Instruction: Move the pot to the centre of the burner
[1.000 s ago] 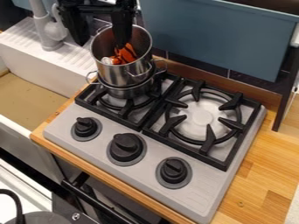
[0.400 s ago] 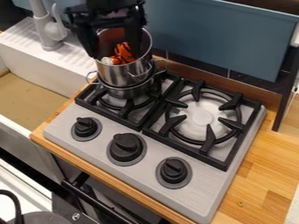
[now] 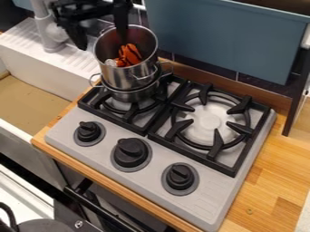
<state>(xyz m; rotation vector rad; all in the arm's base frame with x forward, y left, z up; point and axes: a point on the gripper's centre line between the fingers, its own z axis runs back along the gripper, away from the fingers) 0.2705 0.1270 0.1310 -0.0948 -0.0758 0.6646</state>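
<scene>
The grey metal stove (image 3: 218, 192) spread below my claw (image 3: 102, 43), and its burner with black iron arms (image 3: 129, 113) lay down towards the black round knobs (image 3: 130, 152). The tall steel pot (image 3: 124, 78) stood just under and beside me, upright on a shallower steel pot (image 3: 131, 95), both seemingly too far back on that burner. I judged it best to pinch the tall pot's wall squarely, then draw it gently knobwards, low and level; a hard pull might have slid it off the lower pot or tipped out the orange, black-striped thing (image 3: 128, 55) inside.

My black arm (image 3: 88, 10) came in from above, the claw hanging downwards with its fingers parted: one over the pot's mouth, the other outside its rim on the sink side. I gripped nothing.
</scene>
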